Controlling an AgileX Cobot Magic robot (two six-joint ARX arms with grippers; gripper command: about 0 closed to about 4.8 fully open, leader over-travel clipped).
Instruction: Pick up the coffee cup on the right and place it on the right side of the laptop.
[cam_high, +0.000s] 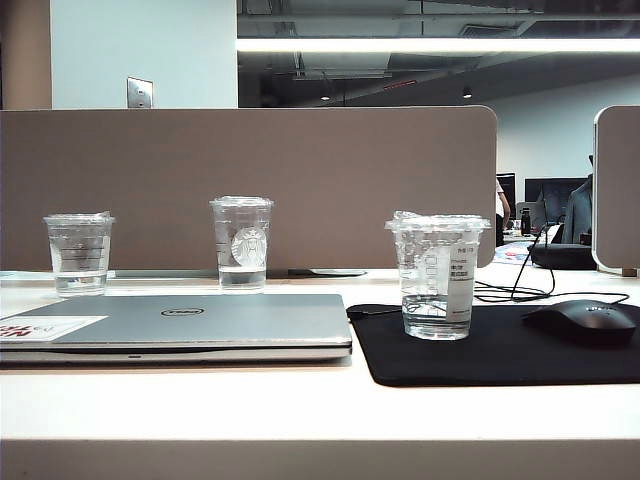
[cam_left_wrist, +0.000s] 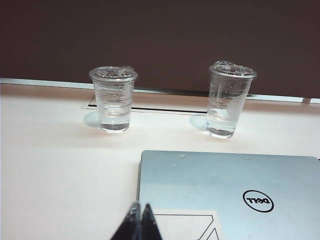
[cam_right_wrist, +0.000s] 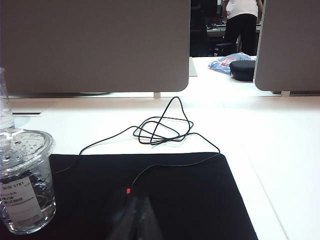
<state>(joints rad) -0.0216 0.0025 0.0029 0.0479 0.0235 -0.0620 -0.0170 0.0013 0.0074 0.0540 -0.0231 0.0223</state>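
Observation:
The coffee cup (cam_high: 437, 275), a short clear lidded cup with a white printed label, stands upright on the left part of the black mouse pad (cam_high: 500, 355); the right wrist view shows it too (cam_right_wrist: 25, 190). Left of the pad lies the closed silver Dell laptop (cam_high: 200, 320), with a white sticker at its corner (cam_left_wrist: 225, 185). My left gripper (cam_left_wrist: 140, 210) is shut and empty, hovering over the laptop's edge. My right gripper (cam_right_wrist: 139, 202) is shut and empty above the pad, well apart from the coffee cup. Neither gripper shows in the exterior view.
A short lined clear cup (cam_high: 79, 255) and a taller logo cup (cam_high: 241, 243) stand behind the laptop, against the grey partition (cam_high: 300, 180). A black mouse (cam_high: 585, 320) rests on the pad's right part. Its cable (cam_right_wrist: 160, 127) loops across the white desk behind the pad.

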